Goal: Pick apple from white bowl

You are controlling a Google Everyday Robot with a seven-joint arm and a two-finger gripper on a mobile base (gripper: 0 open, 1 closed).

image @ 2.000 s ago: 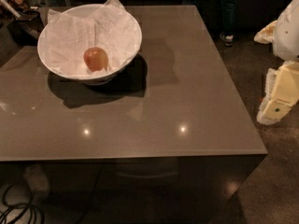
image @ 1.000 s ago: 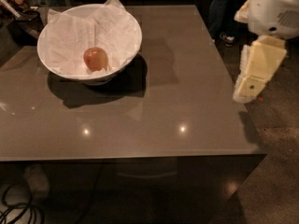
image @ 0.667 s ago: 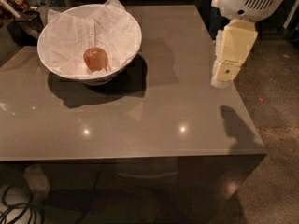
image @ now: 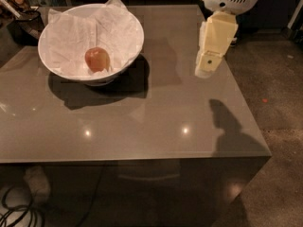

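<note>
Apple sits in the white bowl on crumpled paper, at the table's far left. Gripper hangs over the table's right side, well apart from the bowl, apple off toward the bowl side and lower. The gripper is spread.

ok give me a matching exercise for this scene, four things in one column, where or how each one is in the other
Things:
1. apple
2. white bowl
3. gripper
4. table

Places or states:
a. in the air over the table's right side, apart from the bowl
b. lying on crumpled paper inside the bowl
c. glossy grey-brown, with spots of reflected light
d. standing on the table's far left part

Pairs: 1-b, 2-d, 3-a, 4-c
</note>
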